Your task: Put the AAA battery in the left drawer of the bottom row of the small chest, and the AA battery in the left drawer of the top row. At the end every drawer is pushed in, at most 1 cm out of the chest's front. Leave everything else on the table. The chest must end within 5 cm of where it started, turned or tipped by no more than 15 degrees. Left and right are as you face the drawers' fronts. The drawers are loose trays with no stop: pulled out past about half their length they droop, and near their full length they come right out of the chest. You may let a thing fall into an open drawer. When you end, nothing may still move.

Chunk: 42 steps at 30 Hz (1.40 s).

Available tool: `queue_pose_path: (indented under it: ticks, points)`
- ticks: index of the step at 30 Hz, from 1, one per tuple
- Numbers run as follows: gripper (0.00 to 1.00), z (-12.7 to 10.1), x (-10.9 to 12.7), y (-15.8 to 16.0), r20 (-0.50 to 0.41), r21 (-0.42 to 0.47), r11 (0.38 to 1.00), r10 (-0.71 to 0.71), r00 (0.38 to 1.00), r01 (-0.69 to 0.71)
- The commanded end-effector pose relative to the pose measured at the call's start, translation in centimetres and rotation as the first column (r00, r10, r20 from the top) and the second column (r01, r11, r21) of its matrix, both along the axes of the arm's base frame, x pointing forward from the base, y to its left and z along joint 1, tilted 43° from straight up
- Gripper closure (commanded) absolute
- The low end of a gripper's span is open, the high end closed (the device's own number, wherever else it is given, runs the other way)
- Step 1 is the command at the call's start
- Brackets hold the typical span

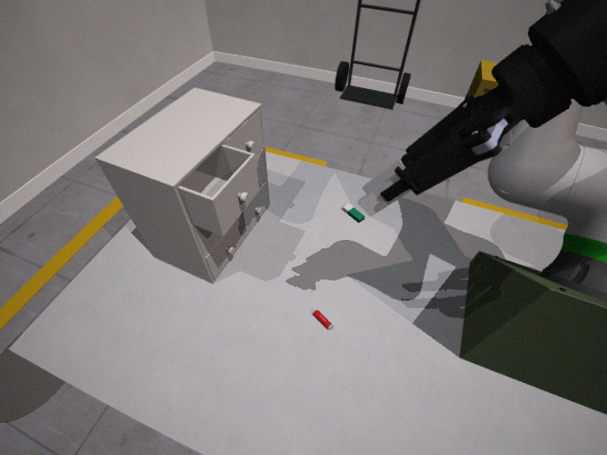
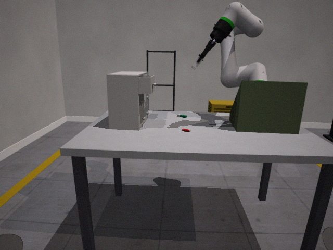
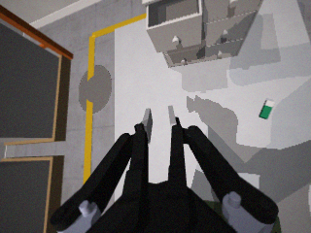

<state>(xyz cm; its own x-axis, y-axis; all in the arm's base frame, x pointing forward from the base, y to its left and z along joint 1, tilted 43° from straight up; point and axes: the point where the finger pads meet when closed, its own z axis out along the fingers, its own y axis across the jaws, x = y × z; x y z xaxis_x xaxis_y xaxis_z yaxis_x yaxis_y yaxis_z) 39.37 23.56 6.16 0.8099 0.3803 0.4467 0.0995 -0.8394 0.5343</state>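
The white chest (image 1: 152, 210) (image 2: 122, 102) (image 3: 214, 34) stands upright at the table's left. Its top-row left drawer (image 1: 234, 195) (image 2: 145, 84) (image 3: 170, 31) is pulled out and roughly level; a pale patch shows inside, not clear what. The other visible drawers look pushed in. A red battery (image 1: 322, 318) (image 2: 186, 130) lies on the table in front of the chest; its size is not readable. No second battery is recognisable. My gripper (image 1: 366, 201) (image 2: 193, 66) (image 3: 159, 114) is partly open and empty, high above the table, away from the chest and tilted downward.
A green and white block (image 1: 355, 213) (image 2: 183, 116) (image 3: 265, 110) lies farther back on the table. A large dark green box (image 1: 529, 318) (image 2: 268, 107) stands at the right and hides the table behind it. A hand truck (image 1: 367, 96) stands on the floor beyond.
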Motion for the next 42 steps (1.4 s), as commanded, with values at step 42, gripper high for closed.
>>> queue_pose_path:
  ticks: [42]
  points:
    - [0.80, -2.1, 2.1, -2.1, -0.515, -0.346, 0.933, -0.276, 0.811, 0.098]
